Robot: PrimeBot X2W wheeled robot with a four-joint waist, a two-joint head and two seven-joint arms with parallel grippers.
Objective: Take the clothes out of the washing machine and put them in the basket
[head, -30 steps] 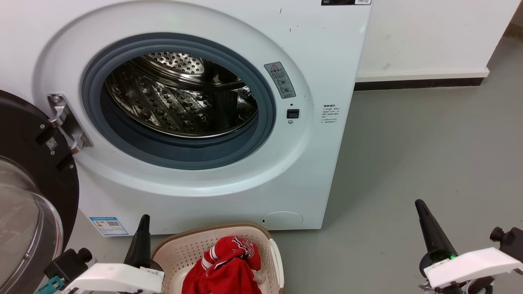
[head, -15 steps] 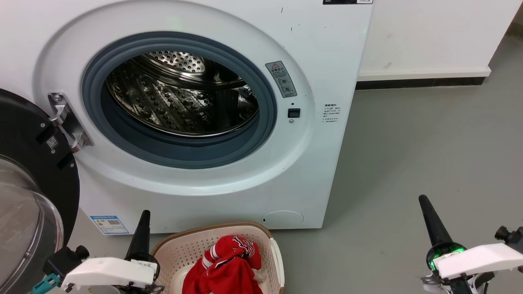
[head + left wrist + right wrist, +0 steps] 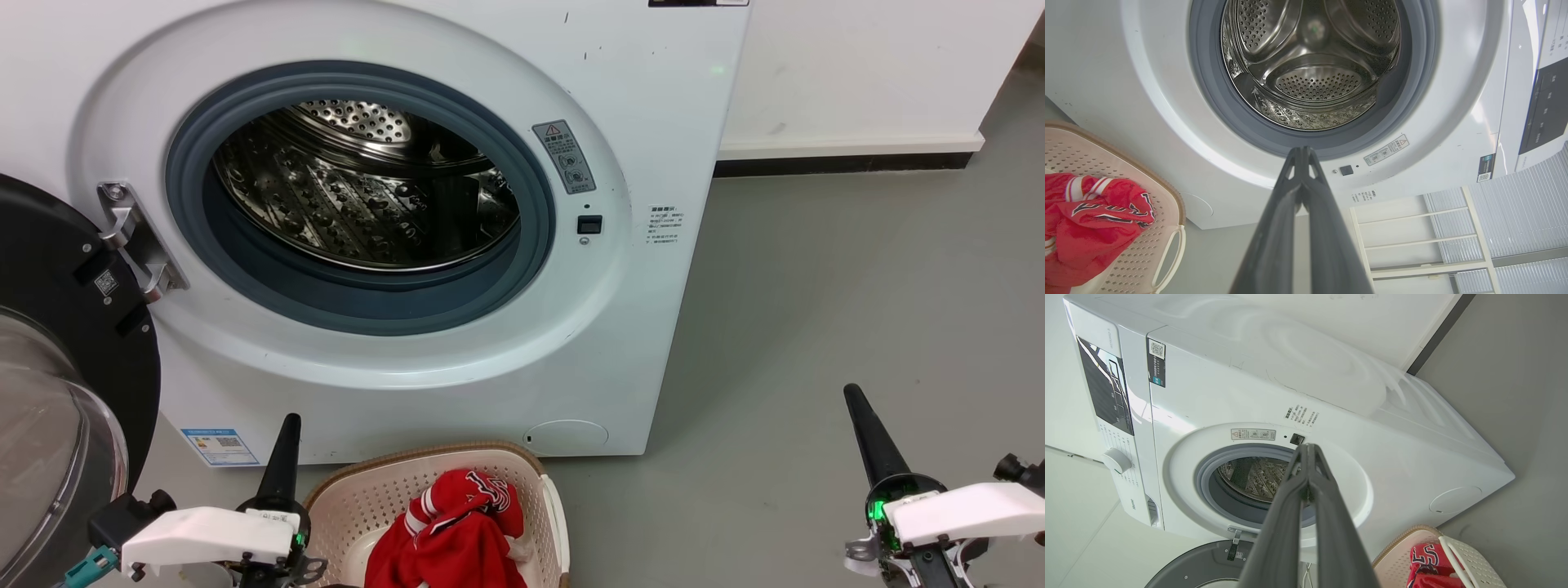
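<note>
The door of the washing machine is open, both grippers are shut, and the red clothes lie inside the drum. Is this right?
Not quite. The red clothes lie in the basket, not inside the drum, as the head view shows. The door of the washing machine is open, and the left gripper and right gripper are shut.

The washing machine (image 3: pixel 653 245) is standing on the floor (image 3: pixel 857 286), with the wall (image 3: pixel 857 65) behind it. Its door (image 3: pixel 49 327) is hanging open at the left side of the opening. The basket (image 3: pixel 375 498) is sitting on the floor just before the machine, and the clothes (image 3: pixel 457 531) are lying inside it. The left claw (image 3: pixel 290 425) is hovering just left of the basket; the right claw (image 3: pixel 856 400) is hovering well apart to the right, over the floor.
</note>
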